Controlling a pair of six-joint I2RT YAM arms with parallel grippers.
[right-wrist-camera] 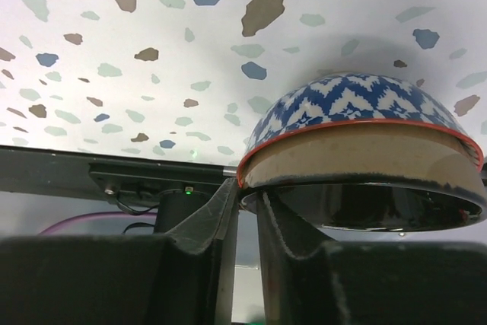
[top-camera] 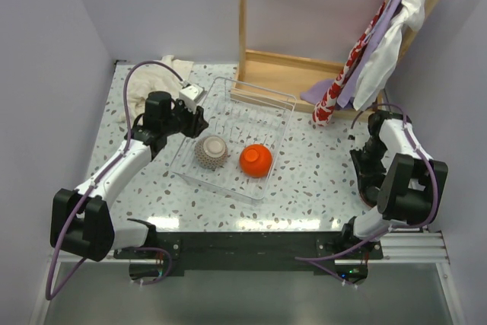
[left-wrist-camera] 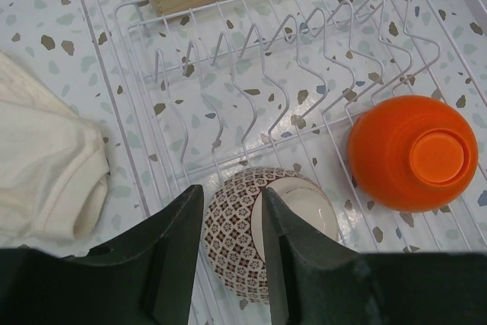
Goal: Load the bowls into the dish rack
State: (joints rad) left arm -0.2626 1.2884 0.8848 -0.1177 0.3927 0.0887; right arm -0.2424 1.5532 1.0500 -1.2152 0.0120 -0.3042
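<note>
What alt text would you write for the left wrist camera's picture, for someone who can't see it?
The left gripper, two dark fingers set apart, sits right over a brown-patterned bowl in a white wire dish rack. An orange bowl lies upside down beside it in the rack; a cream cloth lies outside on the speckled table.

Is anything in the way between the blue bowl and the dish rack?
Nothing visible on the table between the blue bowl, at the right tool, and the dish rack. An orange bowl sits inside the rack's right side.
</note>
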